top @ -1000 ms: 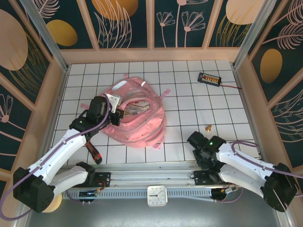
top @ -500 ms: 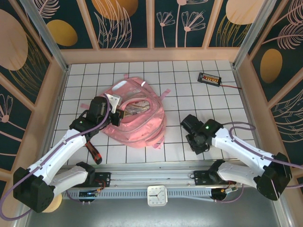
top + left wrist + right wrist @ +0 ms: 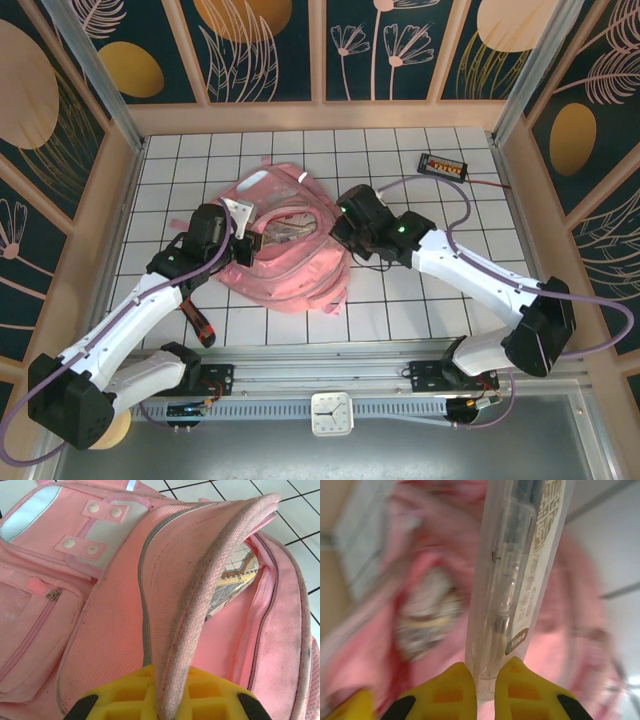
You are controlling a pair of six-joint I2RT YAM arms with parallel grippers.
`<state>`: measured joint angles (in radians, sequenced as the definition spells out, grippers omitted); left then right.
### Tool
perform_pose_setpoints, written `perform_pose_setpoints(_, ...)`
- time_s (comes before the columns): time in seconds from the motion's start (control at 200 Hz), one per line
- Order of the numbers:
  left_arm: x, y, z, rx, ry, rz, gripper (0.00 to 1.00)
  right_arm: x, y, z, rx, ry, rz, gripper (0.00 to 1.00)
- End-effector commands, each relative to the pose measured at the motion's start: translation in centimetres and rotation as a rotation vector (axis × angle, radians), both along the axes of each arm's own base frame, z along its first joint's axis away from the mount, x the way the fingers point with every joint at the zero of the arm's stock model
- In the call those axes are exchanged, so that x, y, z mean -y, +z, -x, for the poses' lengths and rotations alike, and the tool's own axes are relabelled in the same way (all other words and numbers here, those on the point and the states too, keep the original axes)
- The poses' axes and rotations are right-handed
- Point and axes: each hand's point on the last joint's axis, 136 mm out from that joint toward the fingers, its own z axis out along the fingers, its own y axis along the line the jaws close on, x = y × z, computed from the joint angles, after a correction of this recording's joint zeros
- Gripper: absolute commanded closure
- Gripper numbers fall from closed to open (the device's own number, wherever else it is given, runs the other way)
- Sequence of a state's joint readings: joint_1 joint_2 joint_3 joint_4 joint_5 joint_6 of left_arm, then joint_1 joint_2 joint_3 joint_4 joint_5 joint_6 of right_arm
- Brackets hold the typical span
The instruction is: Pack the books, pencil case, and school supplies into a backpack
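The light-pink backpack lies at the middle of the table with its main compartment held open. My left gripper is shut on the rim of the backpack's flap, which runs up from between its yellow fingers. Some printed paper shows inside the opening. My right gripper hovers at the backpack's right edge. It is shut on the lower end of a slim whitish clear bar with a pen-like thing inside; the blurred backpack lies behind it.
A red-and-black utility knife lies by the left arm. A small black box with orange marks and a wire sits at the back right. A tiny brass piece lies right of the backpack. Wooden walls enclose the table.
My right arm swung from the front right corner up and left to the backpack's right edge, carrying the slim bar. The left arm and the held flap stayed put.
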<state>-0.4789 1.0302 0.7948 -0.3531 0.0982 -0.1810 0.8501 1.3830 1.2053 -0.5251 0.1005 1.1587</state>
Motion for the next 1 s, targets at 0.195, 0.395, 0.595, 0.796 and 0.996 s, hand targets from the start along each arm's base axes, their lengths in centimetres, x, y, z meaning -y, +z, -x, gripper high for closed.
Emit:
perform_pose_setpoints(0.195,2.3,8.5,-1.1,0.146,-0.016,0.213,1.00,-8.3,6.0,-0.3,0.207,0.297,-0.296,1.00)
perform_pose_setpoints(0.395,2.1,9.9,-1.3,0.150,0.007,0.233,1.00,-10.1,5.9,1.5,0.145,0.351,-0.455,1.00)
perform_pose_setpoints(0.595,1.9,10.0,-1.4,0.146,0.032,0.251,1.00,-10.9,5.4,5.5,0.068,0.404,-0.498,1.00)
perform_pose_setpoints(0.796,2.2,10.6,-1.5,0.152,0.033,0.284,1.00,-10.6,4.8,7.9,-0.001,0.468,-0.539,1.00)
perform_pose_setpoints(0.996,2.4,11.2,-0.6,0.155,0.006,0.318,1.00,-11.2,2.8,6.5,-0.019,0.506,-0.556,1.00)
